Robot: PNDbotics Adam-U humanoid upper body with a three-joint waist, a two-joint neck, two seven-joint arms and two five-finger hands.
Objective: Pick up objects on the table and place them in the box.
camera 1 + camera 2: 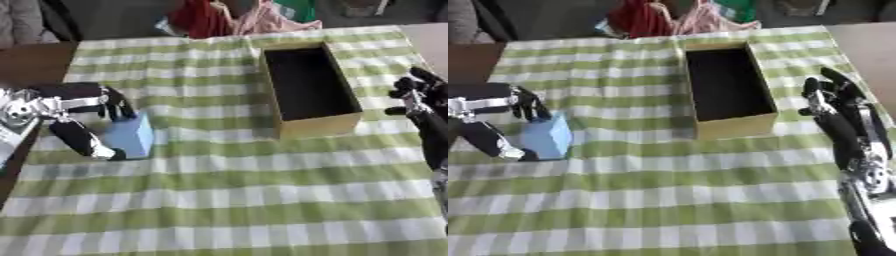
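While the left robot hand (83, 120) curls fingers and thumb around the blue block (131, 135) on the tabletop (227, 200), the grasp step seems underway. Next: lift it, carry it right to the box (306, 85). The right robot hand (837, 107) hovers open beside the box.

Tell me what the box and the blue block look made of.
The box: likely cardboard, with matte tan walls and a dark inside. The blue block, between the left hand's fingers and thumb: flat pale faces, perhaps foam or card; the look leaves this open.
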